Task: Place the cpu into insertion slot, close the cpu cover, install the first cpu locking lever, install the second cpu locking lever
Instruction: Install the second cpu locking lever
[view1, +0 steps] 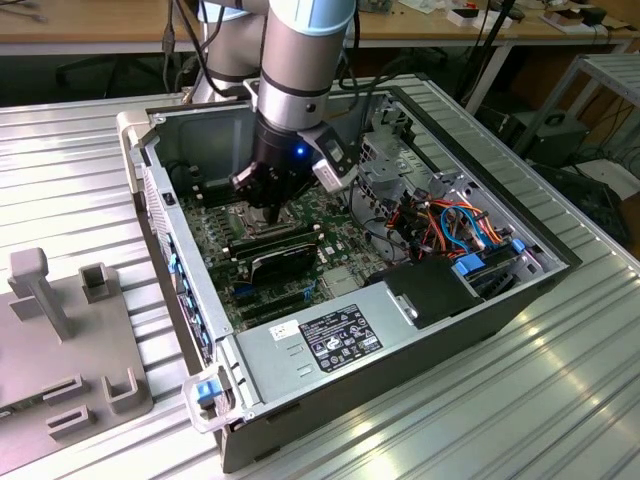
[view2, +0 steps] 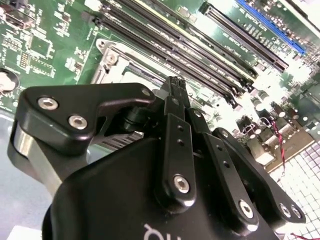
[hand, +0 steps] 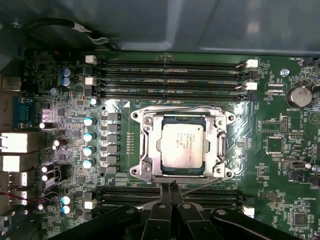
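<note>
One hand (hand: 171, 189) w/ fingers pressed together, empty, beside cpu cover (hand: 220, 150) over seated cpu (hand: 182, 146).

Ribbed metal table (view1: 560, 400), open computer case (view1: 420, 330), grey fixture block (view1: 60, 340) resting on it

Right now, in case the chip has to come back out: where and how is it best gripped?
By two opposite edges, from straight above, I'd judge: the chip lies flat, its broad top offering nothing to pinch. In the first wrist view the metal frame overlaps its edges, so the frame would likely have to swing up first.
</note>
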